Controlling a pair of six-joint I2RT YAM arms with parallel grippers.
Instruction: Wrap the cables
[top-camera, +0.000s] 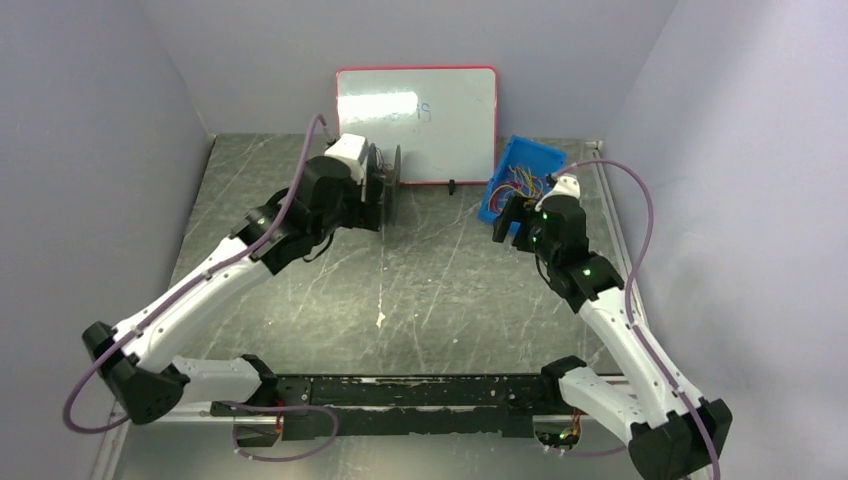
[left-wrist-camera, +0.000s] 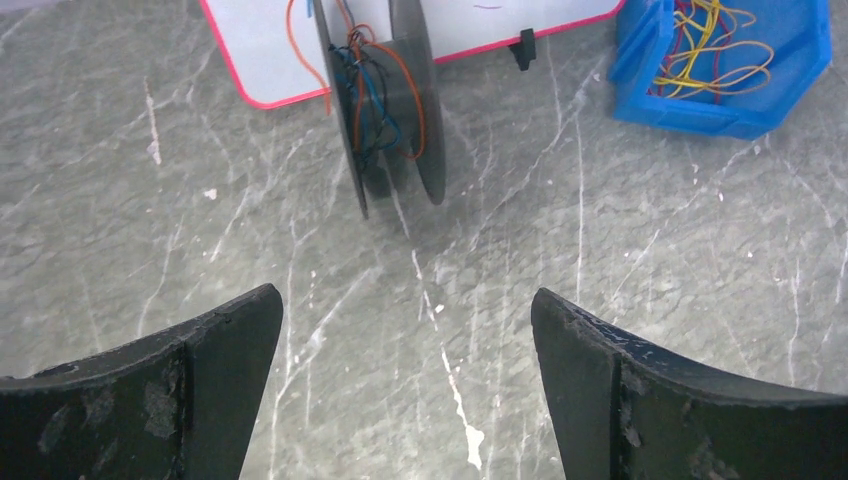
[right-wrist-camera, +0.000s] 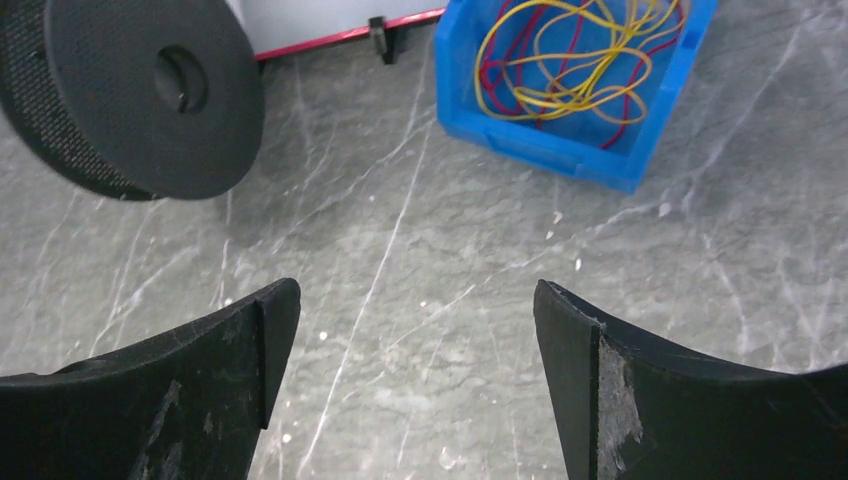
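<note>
Since the cables (right-wrist-camera: 560, 98) lie loose in the bin (right-wrist-camera: 560, 155) at the far right, the right pincer (right-wrist-camera: 415, 295) hangs wide and empty just short of it, probably to pick one; the left pincer (left-wrist-camera: 405, 305), equally wide, faces the upright spool (left-wrist-camera: 425, 130), which carries a few wound wires.

Yellow and red cables (right-wrist-camera: 570, 60) in a blue bin (right-wrist-camera: 560, 150), beyond the wide-spread, empty right gripper (right-wrist-camera: 415, 385).
</note>
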